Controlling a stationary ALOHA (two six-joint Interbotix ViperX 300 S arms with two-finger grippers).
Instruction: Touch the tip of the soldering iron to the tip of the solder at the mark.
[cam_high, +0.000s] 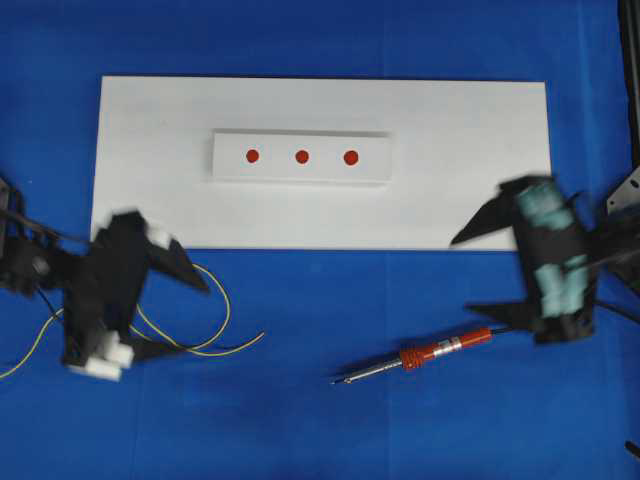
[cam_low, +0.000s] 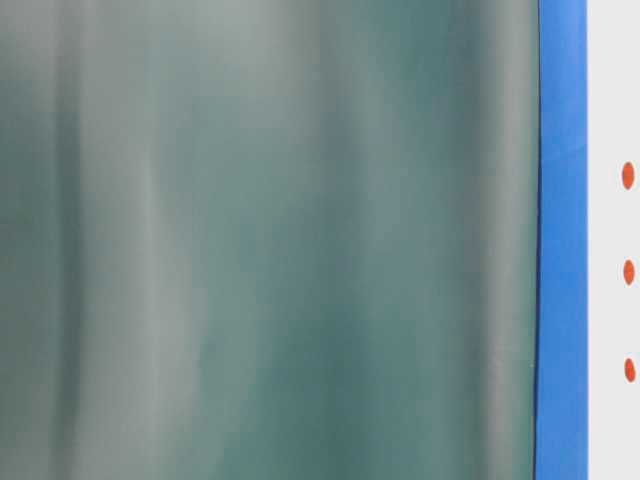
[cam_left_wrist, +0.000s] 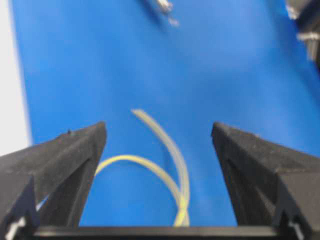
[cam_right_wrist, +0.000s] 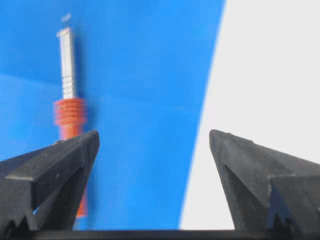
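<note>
The soldering iron (cam_high: 432, 353) lies flat on the blue cloth in front of the white board, its dark point toward the left. In the right wrist view its red body and metal shaft (cam_right_wrist: 68, 107) lie just beyond the left fingertip. My right gripper (cam_high: 460, 276) (cam_right_wrist: 154, 134) is open and empty, above and to the right of the iron. The solder (cam_high: 228, 303) lies in loose yellow-green loops on the cloth at the left. My left gripper (cam_high: 193, 318) (cam_left_wrist: 157, 129) is open over it, and the solder's loop (cam_left_wrist: 167, 162) lies between the jaws, not gripped.
The white board (cam_high: 470, 130) carries a raised white strip (cam_high: 375, 170) with three red marks in a row (cam_high: 302, 156). The table-level view is mostly blocked by a blurred grey-green surface (cam_low: 270, 240), with the marks (cam_low: 628, 272) at its right edge.
</note>
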